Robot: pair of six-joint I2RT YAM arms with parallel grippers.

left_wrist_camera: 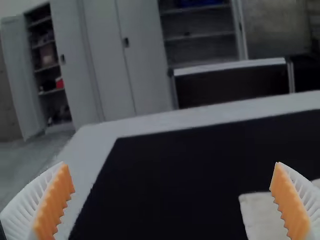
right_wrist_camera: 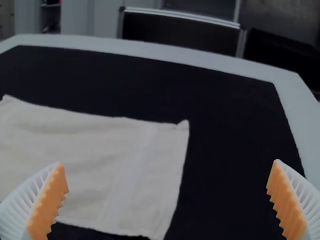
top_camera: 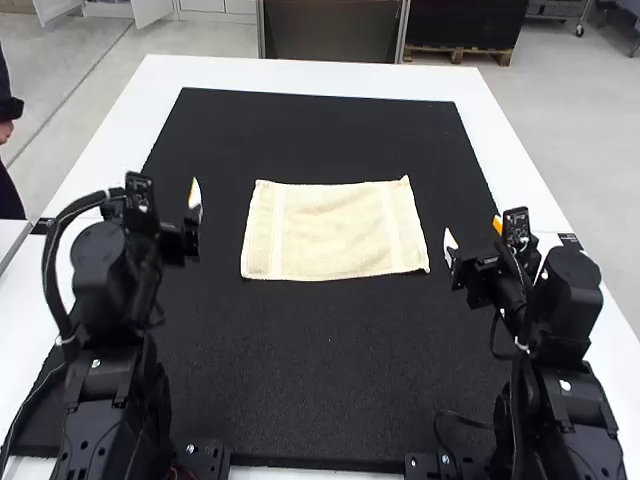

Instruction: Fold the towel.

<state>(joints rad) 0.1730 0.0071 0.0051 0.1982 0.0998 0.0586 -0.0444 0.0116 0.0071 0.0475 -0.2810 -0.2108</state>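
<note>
The cream towel point(top_camera: 335, 232) is spread flat on the black mat point(top_camera: 320, 370), between the left gripper point(top_camera: 194, 205) and the right gripper point(top_camera: 452, 248). Both grippers' fingers are held wide apart, with nothing gripped. The mat is bordered by the white table point(top_camera: 300, 75).

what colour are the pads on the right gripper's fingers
Orange; the pads show best in the right wrist view.

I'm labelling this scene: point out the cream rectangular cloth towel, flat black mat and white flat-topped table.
Cream towel point(top_camera: 333, 232): high view, middle of its upper face.
Black mat point(top_camera: 330, 360): high view, bare part nearer the arms.
White table point(top_camera: 320, 78): high view, strip beyond the mat.
</note>
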